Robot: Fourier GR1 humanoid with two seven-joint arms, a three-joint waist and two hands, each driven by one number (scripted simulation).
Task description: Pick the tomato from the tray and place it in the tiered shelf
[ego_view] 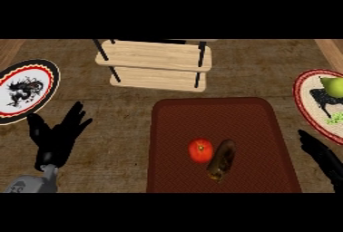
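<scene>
Nearest, at the view's lower left, the left hand (57,136) rests over the wooden counter (120,149) with its fingers straight and spread, pointing up and slightly right, holding nothing. At the lower right edge the right hand (325,158) shows only partly; the fingers seen are straight and hold nothing, angled up toward the left.

Between the two hands lies the dark red tray (214,118), its long side running away from the robot. The tomato (201,150) sits on the tray's nearer half, a little left of its middle. It is round, so no long axis can be told, and whether a stem shows cannot be made out. Touching its right side is a dark eggplant (222,160), its long axis running from lower left to upper right.

Farther off, a plate (26,90) with a red and black rim lies at the left edge, and another plate (318,102) at the right edge carries a green pear (333,86). Farthest, just beyond the tray, stands the tiered shelf (157,63), light wooden boards on black posts.
</scene>
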